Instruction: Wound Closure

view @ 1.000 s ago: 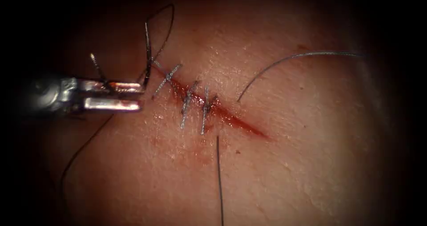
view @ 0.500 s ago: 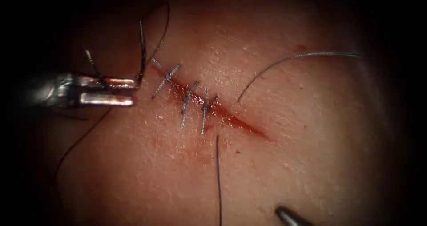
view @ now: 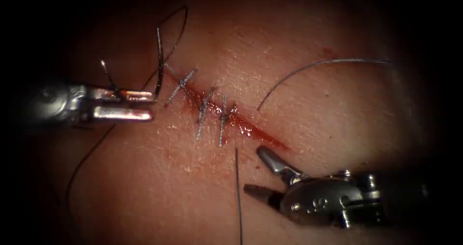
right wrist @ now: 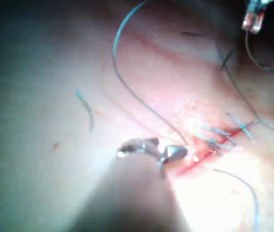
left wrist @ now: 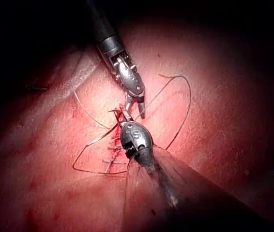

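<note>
The tissue point(view: 337, 129) takes up the whole scene, and its cut point(view: 263, 135) runs slantwise, wet with red fluid point(view: 246, 127). Stitches point(view: 203, 111) cross its upper left stretch, while the lower right end lies unclosed. The right pincer point(view: 253, 170) hovers just below that unclosed end with its tips spread wide, holding nothing. The left pincer point(view: 153, 105) sits left of the cut, tips apart. The dark curved needle point(view: 158, 61) stands upright at its upper tip, left of the cut. I cannot tell whether it is caught there or touches the tissue. Loose thread point(view: 308, 65) arcs away right of the cut, and another strand point(view: 238, 197) trails down beside the right pincer. My guess is a stitch under way. The next move would call for the right pincer to close on the strand below the cut.
</note>
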{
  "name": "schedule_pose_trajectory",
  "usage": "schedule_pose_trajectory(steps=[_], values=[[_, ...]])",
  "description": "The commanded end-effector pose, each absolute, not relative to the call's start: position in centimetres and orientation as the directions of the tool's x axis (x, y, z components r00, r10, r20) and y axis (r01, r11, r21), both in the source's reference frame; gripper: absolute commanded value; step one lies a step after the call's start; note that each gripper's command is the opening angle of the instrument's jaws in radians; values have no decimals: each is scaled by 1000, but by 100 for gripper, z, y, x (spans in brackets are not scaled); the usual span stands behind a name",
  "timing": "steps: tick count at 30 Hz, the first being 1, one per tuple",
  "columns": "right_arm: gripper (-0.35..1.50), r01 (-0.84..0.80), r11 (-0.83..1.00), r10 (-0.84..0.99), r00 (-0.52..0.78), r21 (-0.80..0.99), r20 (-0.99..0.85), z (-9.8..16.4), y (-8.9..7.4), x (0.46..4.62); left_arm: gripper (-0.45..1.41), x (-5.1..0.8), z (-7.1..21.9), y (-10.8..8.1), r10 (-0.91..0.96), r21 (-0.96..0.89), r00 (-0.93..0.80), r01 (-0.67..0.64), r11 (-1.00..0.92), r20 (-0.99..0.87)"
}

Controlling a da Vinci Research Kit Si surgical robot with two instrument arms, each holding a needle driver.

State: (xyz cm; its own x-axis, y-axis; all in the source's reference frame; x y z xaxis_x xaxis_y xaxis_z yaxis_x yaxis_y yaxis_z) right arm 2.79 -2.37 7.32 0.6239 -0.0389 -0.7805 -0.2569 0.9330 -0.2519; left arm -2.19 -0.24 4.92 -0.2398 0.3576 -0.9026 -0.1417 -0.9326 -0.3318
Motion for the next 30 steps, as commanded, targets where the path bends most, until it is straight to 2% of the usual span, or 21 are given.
schedule_pose_trajectory(steps=[1, 6, 18, 19, 20, 21, 22, 30], values=[[135, -266, 930, -37, 616, -252, -787, 737, -241, 290, -45, -225, 498, -28, 359, -333, -239, -141, -932, -902], [133, -272, 930, -34, 607, -248, -794, 735, -235, 302, -45, -225, 499, -28, 358, -333, -239, -142, -932, -902], [111, -272, 933, -29, 600, -238, -800, 728, -235, 321, -45, -225, 499, -28, 358, -333, -239, -141, -932, -902], [101, -269, 934, -32, 593, -235, -805, 727, -235, 322, -45, -225, 499, -28, 358, -333, -239, -141, -932, -902], [9, -229, 951, -39, 580, -209, -813, 725, -239, 321, -45, -225, 499, -28, 358, -333, -239, -141, -932, -902], [9, -229, 951, -39, 580, -209, -813, 725, -239, 321, -45, -225, 499, -28, 358, -333, -239, -141, -932, -902], [-35, -210, 957, -43, 579, -199, -814, 724, -241, 319, -45, -225, 499, -28, 358, -333, -239, -141, -932, -902], [-35, -171, 966, -64, 566, -193, -822, 708, -262, 300, -45, -225, 499, -28, 358, -333, -239, -141, -932, -902]])
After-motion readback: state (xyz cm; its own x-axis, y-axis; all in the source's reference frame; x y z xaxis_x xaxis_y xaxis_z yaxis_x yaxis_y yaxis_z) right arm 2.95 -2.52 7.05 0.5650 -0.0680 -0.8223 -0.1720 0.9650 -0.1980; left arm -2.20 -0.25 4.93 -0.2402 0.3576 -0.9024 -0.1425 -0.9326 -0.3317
